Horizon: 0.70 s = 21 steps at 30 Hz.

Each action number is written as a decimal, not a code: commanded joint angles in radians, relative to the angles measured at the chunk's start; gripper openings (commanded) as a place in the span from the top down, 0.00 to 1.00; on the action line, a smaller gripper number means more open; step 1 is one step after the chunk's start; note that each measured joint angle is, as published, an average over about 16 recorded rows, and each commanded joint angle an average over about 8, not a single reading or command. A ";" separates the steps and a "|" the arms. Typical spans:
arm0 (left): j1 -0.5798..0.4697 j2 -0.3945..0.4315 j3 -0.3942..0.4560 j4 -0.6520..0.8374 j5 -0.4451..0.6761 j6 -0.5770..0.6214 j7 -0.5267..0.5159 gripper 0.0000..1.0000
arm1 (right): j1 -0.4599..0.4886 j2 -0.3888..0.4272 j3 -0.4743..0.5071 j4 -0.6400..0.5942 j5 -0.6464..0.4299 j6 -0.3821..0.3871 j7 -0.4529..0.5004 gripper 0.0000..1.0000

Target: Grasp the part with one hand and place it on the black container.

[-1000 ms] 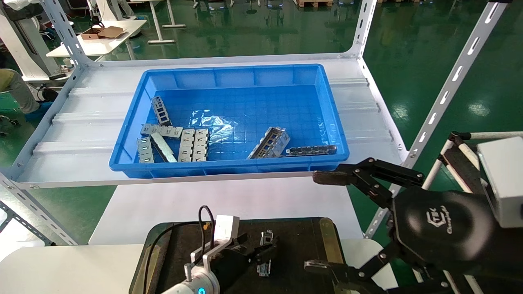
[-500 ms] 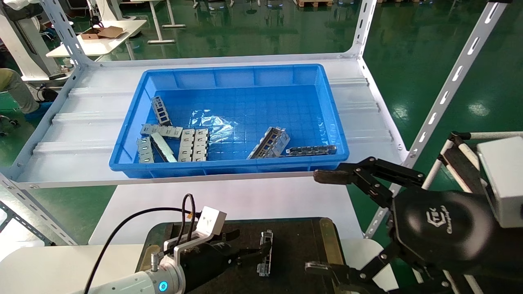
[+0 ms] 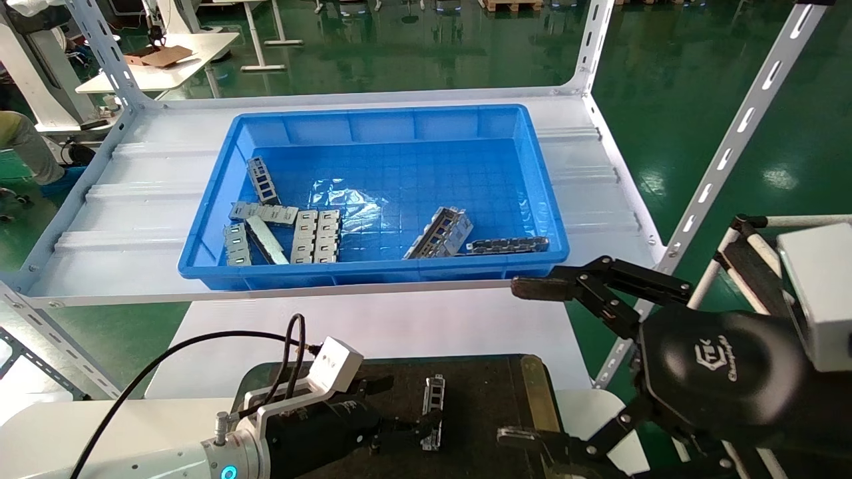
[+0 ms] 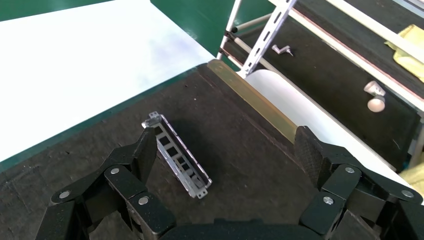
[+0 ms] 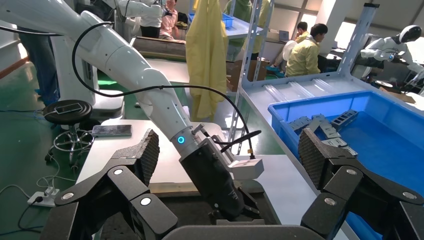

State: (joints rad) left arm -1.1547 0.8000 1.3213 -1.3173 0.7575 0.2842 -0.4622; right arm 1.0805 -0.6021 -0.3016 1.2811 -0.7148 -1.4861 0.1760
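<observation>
The part (image 3: 433, 407), a narrow silver channel with rectangular cut-outs, lies flat on the black container (image 3: 486, 399) and shows again in the left wrist view (image 4: 176, 156). My left gripper (image 3: 399, 407) hovers low over the container just left of the part, open (image 4: 227, 145). One of its fingers (image 4: 145, 152) is close beside the part, and nothing is between the jaws. My right gripper (image 3: 526, 362) hangs open at the container's right edge, empty (image 5: 230, 150).
A blue bin (image 3: 399, 123) with several metal pieces stands on the white shelf behind the container and also shows in the right wrist view (image 5: 300, 122). A brass edge strip (image 3: 536, 392) runs down the container's right side. White slotted uprights (image 3: 732, 140) frame the shelf.
My left gripper has drawn back to the left and toward me, leaving the part lying on the black container. The right arm has not moved.
</observation>
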 commanded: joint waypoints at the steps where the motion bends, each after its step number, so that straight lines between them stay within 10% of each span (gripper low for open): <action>1: 0.016 -0.008 -0.023 0.001 -0.005 0.024 0.025 0.00 | 0.000 0.000 0.000 0.000 0.000 0.000 0.000 0.00; 21: 0.054 -0.114 -0.124 -0.012 -0.078 0.207 0.129 0.00 | 0.000 0.000 -0.001 0.000 0.001 0.000 0.000 0.00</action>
State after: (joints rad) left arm -1.1048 0.6935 1.2037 -1.3282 0.6848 0.4789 -0.3414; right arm 1.0807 -0.6018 -0.3025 1.2811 -0.7142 -1.4857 0.1756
